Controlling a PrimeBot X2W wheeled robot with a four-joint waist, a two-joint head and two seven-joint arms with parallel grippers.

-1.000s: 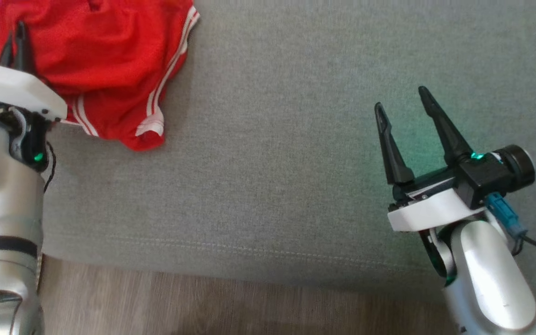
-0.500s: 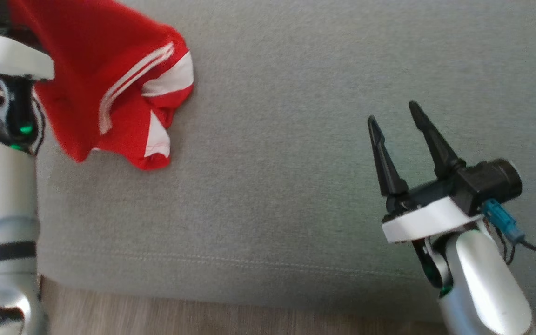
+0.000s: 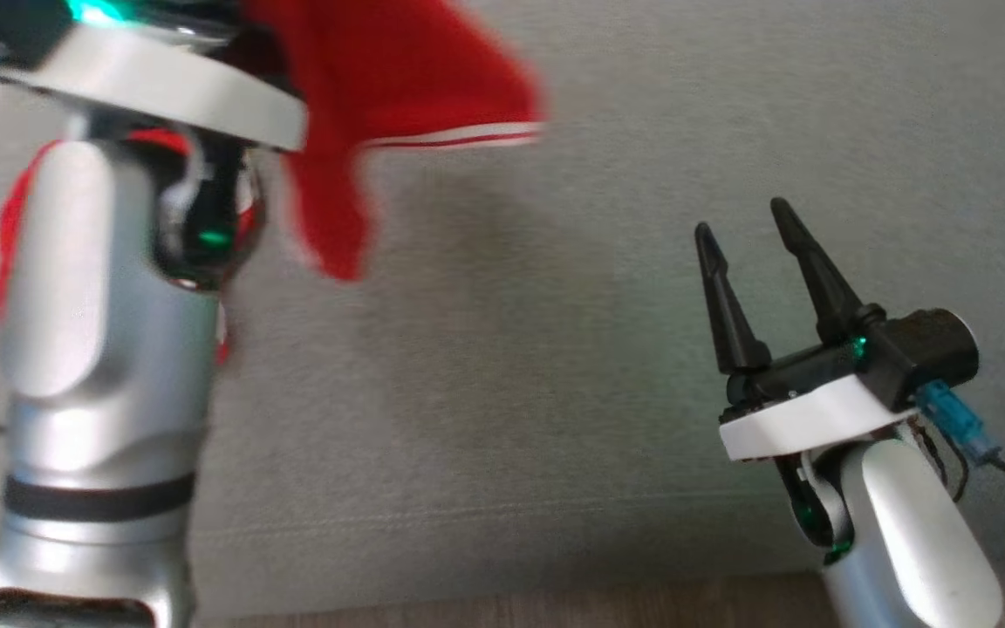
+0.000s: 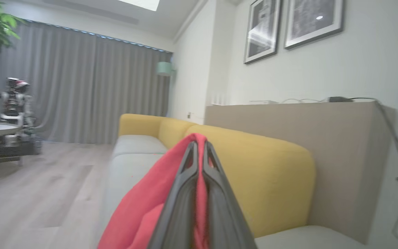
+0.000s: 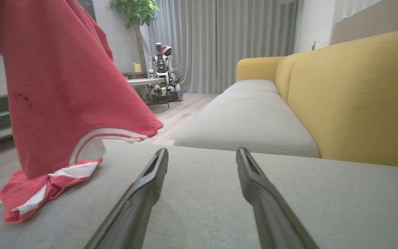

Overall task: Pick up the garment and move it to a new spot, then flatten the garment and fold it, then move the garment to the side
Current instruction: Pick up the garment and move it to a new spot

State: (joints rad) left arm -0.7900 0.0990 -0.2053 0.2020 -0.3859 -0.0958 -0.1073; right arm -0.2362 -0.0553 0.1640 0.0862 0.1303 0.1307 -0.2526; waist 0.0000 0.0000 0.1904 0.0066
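The left claw (image 4: 199,143) is pinched tight on a fold of the red garment with white stripes (image 4: 143,207). In the left wrist view the red cloth sticks out between the two dark fingers and falls away to the lower left.

In the head view the garment (image 3: 398,78) is at the upper left, up in the air beside the silver left arm (image 3: 101,349). It hangs long and straight down. In the right wrist view its bottom end (image 5: 29,197) hangs free above a separate small red and white heap on the grey sofa seat (image 5: 219,193) at the lower left.

The right claw (image 3: 741,218) is at the lower right of the head view. Its fingers are spread wide and hold nothing. It is well apart from the garment, with bare grey seat between them.

So the left arm has the garment, and the free seat lies to the right of it. I think the job is at the carrying part. The flattening and folding are not yet done.
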